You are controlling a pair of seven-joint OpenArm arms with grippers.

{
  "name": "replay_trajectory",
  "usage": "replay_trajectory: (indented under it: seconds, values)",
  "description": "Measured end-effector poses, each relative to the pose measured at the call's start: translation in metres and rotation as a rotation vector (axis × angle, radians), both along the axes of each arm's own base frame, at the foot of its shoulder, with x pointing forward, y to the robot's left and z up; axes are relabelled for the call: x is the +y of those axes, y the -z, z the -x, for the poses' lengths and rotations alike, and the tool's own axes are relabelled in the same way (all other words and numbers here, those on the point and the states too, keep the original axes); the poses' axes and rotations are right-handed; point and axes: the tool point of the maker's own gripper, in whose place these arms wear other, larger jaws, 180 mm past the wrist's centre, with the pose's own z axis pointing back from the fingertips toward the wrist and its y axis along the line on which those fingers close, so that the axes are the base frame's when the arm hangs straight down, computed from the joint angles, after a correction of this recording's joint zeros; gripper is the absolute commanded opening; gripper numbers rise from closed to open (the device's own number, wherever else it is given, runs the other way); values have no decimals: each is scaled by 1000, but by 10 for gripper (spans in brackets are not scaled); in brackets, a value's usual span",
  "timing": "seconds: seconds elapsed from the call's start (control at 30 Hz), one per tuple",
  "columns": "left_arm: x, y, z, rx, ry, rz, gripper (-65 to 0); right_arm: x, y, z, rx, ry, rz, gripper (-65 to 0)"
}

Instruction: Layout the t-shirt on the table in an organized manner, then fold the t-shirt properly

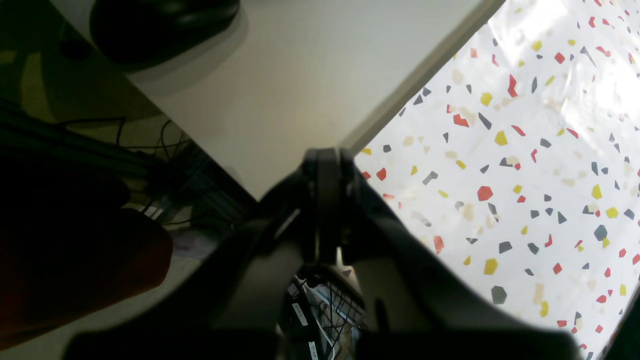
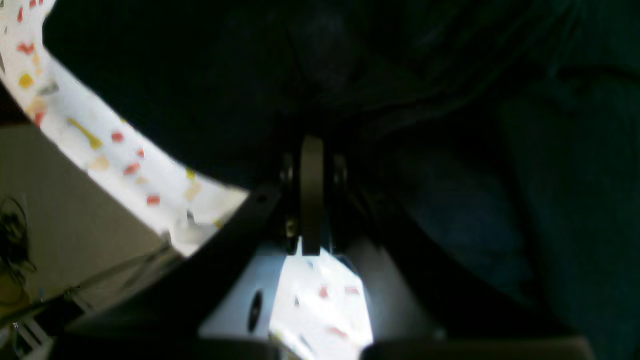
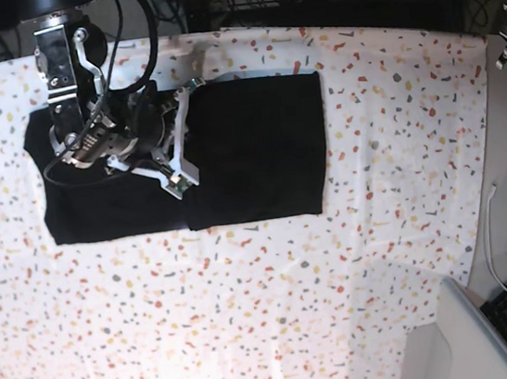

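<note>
Black fabric: the t-shirt (image 3: pixel 230 150) lies flat as a wide dark rectangle on the counter (image 3: pixel 278 308), toward its far left corner in the base view, already partly folded, with the right part looking like a doubled layer.
Long axis: runs along the counter's far edge, left to right in the base view; edges look fairly straight.
Right gripper (image 3: pixel 174 183): directly over the garment, near the middle of its length by the fold line; the cloth lies under and ahead of it.
Right jaws: pressed together; the right wrist view shows dark cloth above and to the right of them, but I cannot tell whether any fabric is pinched between.
Left gripper (image 1: pixel 327 200): well apart from the shirt, hanging over the counter's edge where the speckled cloth meets a plain grey side surface (image 1: pixel 280 90).
Left jaws: closed on nothing.
Nearer arm: the right one, by far.
Counter surface: white cloth with small red, yellow and grey flecks, slightly rippled.
Judgement: the next fold likely crosses the long axis, so the right arm is better placed.
</note>
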Motion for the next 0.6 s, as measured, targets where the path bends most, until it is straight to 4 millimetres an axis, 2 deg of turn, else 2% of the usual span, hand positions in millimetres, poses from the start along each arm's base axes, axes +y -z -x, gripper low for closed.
replay_trajectory:
  seconds: [0.03,0.2,0.27,0.4,0.53,0.6]
  values:
    - [0,0,0,0,1,0,-650,-2,-5,-2,-10,-1,9,-650]
    - [-1,1,0,0,1,3,-650,-20,-37,-17,-112,35,34,-467]
    - [-2,1,-1,0,3,5,-650,-38,-44,-23,-137,107,42,-425]
    - [-2,2,2,7,2,4,-650,-66,-52,-44,-163,170,89,-413]
    - [-1,1,0,3,3,3,-650,-65,-57,-52,-173,170,83,-410]
    - [-2,1,-2,-2,3,5,-650,-59,-55,-67,-182,172,48,-408]
